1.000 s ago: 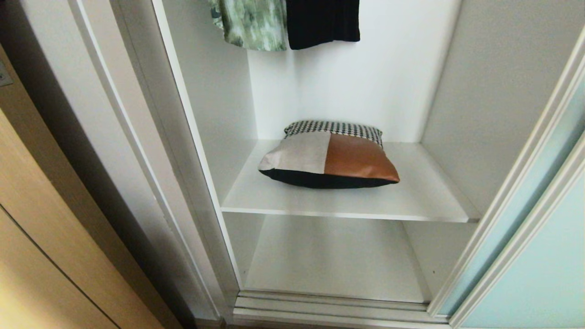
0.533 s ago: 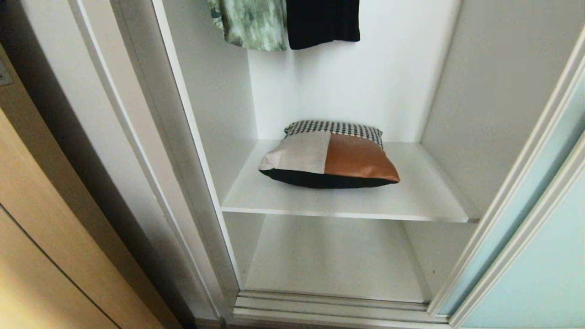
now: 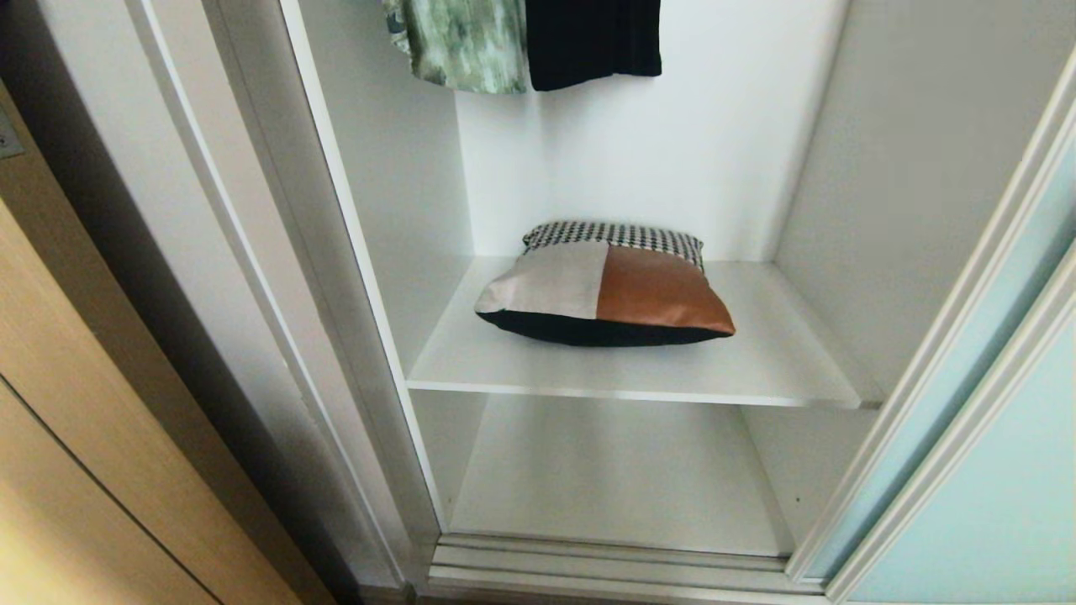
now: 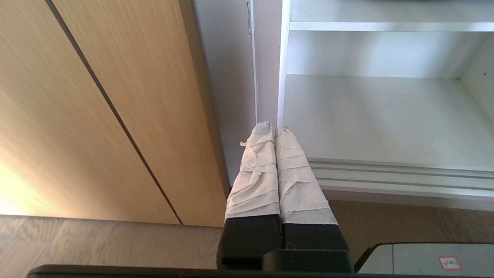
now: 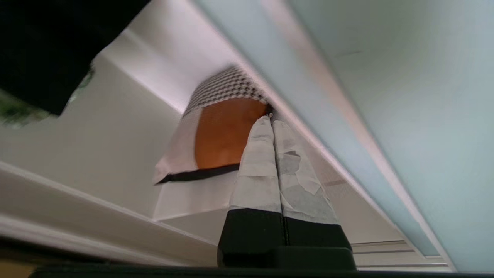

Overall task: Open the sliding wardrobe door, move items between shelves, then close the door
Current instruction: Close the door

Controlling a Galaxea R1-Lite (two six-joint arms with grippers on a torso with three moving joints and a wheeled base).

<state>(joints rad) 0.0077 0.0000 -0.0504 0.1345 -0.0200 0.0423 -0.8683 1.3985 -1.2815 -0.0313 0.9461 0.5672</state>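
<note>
Neither arm shows up in the head view, so the poses come from the wrist cams. The left gripper [image 4: 274,129] hangs low near the floor with its two fingers pressed flat together, nothing between them, pointing at the bottom corner of the wardrobe where the white side panel meets the tan wooden door [image 4: 96,108]. The right gripper [image 5: 269,121] is tilted and aimed up into the opening, jaws also squeezed tight with nothing held, fingertips lined up toward the cushion but I can't tell if they touch it. Both sets of fingers [image 5: 256,170] are wrapped in wrinkly white tape over black bases. The cushion [image 3: 605,286] is a plump square patchwork thing: black-white houndstooth strip at the back, matte beige fabric on the left, shiny brown leather patch on the right, black backing underneath. It lies flat around the middle of the upper shelf [image 3: 756,370], a smooth white board way wider than the cushion; the lower shelf [image 3: 614,470] below it is the same plain white. The sliding wardrobe door [image 3: 992,470], frosted pale blue-green glass in a thin silvery-white frame, is pushed off to the right so the compartment is open. Up top hang a green mottled garment [image 3: 458,42] and a black garment [image 3: 593,38]. Grey-brown wood-grain floor [image 4: 96,243] shows in the left wrist view.
</note>
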